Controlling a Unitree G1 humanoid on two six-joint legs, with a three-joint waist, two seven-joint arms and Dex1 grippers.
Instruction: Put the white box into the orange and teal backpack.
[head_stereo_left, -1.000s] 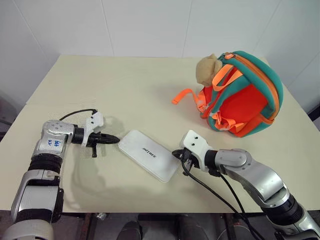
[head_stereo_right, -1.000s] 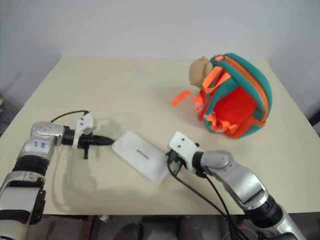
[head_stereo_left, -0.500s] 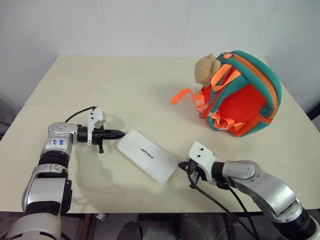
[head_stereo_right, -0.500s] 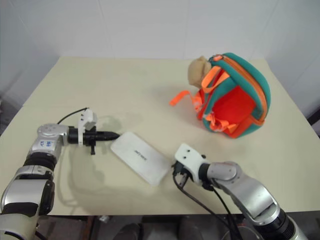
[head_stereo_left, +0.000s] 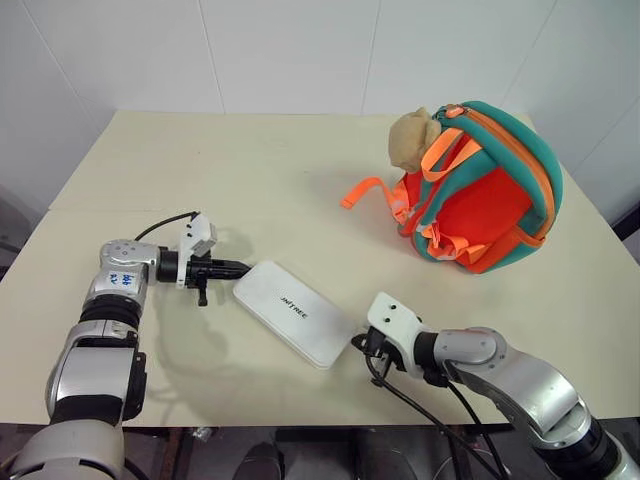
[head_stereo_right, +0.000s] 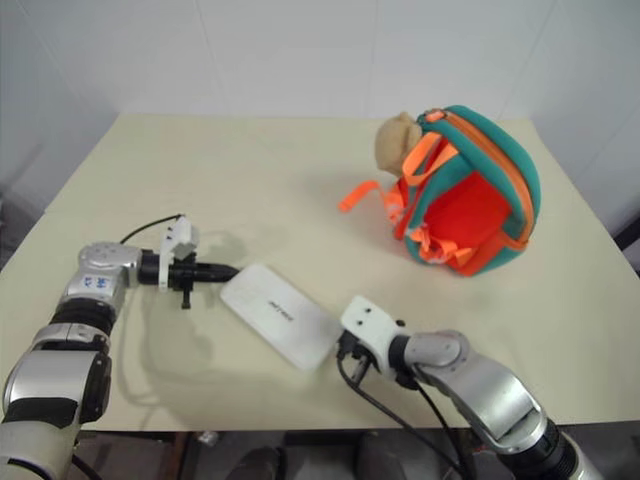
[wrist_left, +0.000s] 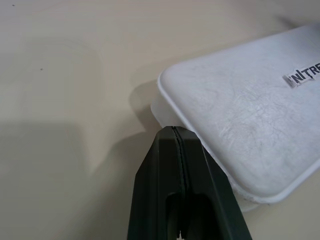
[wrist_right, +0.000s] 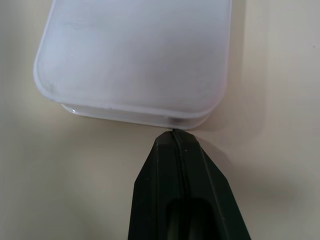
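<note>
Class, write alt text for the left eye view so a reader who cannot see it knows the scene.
A white box lies flat on a beige table between two shut grippers, the left gripper at one end and the right gripper at the other. An orange and teal backpack stands further back on the right, apart from the box.

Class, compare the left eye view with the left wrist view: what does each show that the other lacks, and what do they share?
Left eye view alone: the orange and teal backpack with its plush toy, and the right gripper, shut, at the white box's near end. Left wrist view alone: the left gripper's shut tips meeting the box's side wall. Shared: box, left gripper, table.
</note>
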